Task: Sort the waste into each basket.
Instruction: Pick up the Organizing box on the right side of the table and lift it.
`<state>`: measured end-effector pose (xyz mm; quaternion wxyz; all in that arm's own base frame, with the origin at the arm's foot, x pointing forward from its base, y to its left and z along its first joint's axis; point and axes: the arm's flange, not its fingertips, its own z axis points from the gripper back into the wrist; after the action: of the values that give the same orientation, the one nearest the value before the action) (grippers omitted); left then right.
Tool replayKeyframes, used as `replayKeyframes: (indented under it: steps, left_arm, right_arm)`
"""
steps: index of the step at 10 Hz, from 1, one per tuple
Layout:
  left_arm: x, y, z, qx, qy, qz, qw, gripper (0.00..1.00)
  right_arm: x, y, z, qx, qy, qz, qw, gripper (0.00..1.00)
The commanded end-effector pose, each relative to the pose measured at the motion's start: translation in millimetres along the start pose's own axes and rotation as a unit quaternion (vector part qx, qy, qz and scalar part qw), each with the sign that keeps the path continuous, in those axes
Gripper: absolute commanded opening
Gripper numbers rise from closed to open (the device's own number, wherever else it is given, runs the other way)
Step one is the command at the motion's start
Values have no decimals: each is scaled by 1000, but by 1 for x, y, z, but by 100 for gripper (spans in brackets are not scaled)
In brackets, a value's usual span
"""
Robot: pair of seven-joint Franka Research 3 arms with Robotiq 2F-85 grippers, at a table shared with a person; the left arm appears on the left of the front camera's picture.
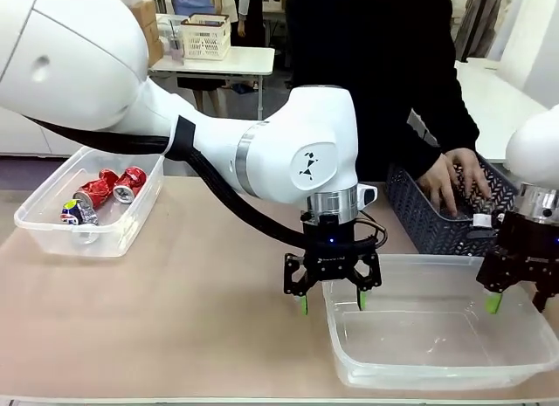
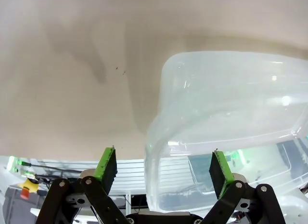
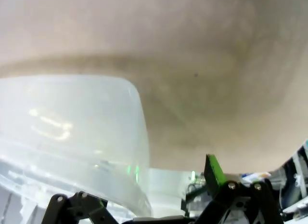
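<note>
At the lower right of the front view lies the biggest risk: both robot hands straddle walls of the right tub (image 1: 437, 368). If either closes on the thin clear plastic and lifts or drags, I judge the tub could tilt, flex and spring free of the grip, or slide off the near edge of the surface (image 1: 175, 310). The left hand (image 1: 332, 301) hangs over the tub's left wall, toward its far end, with its jaws partly spread. One green pad (image 2: 108, 164) is outside the wall and the other inside, and neither presses on it as far as the left wrist view shows. The right hand (image 1: 518, 303) stands wide over the tub's right wall and grips nothing. An uneven pull from the two would likely twist the tub between them.

A lesser risk: the person's hands (image 1: 454, 183) are inside the dark basket (image 1: 419, 223) just behind the tub, at mid right. A sweep by either arm could meet them. Smaller still, the left arm reaches across the middle of the frame and could crowd the right one.

The right tub is see-through, rectangular and round-cornered with a rolled rim; its floor shows only glints. The left tub (image 1: 52, 240), at mid left and well apart, is the same kind. It holds the cans (image 1: 109, 192): crushed red ones and one with blue on it, lying heaped together.
</note>
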<state>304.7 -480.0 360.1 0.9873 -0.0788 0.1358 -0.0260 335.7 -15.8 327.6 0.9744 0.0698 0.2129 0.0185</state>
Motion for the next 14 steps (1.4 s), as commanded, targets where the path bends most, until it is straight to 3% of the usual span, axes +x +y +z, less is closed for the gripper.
replayKeyframes:
  steps: [1,2,3,4,5,6,7,8,10,11,12,14]
  left_arm:
    - [3,-5,1,12,-2,13,1000,67]
    - [3,-5,1,16,0,12,1000,40]
    - [3,-5,1,19,3,13,1000,7]
    - [4,-6,0,23,8,13,1000,0]
    - [4,-7,-1,23,11,15,1000,0]
    - [4,-6,0,23,13,16,1000,0]
    - [4,-7,0,24,13,16,1000,3]
    - [4,-7,0,22,12,15,1000,0]
    - [4,-7,0,20,11,11,1000,0]
    - [4,-7,1,19,10,11,1000,0]
    - [4,-7,1,18,10,12,1000,0]
    - [2,-6,3,15,10,11,1000,0]
  right_arm:
    - [-80,4,-79,4,-40,11,999,100]
    - [-90,7,-72,-2,-51,14,999,100]
    - [-98,11,-68,-8,-59,16,998,100]
    - [-101,14,-67,-10,-59,22,998,100]
    - [-102,15,-68,-11,-57,24,998,90]
    - [-101,14,-69,-8,-51,26,998,45]
    - [-100,14,-71,-11,-46,24,999,34]
    - [-100,14,-72,-12,-43,25,999,0]
    - [-102,12,-71,-14,-46,21,999,0]
    - [-101,12,-71,-15,-47,20,999,7]
    - [-101,12,-71,-15,-48,20,999,0]
    - [-102,12,-70,-13,-51,20,998,0]
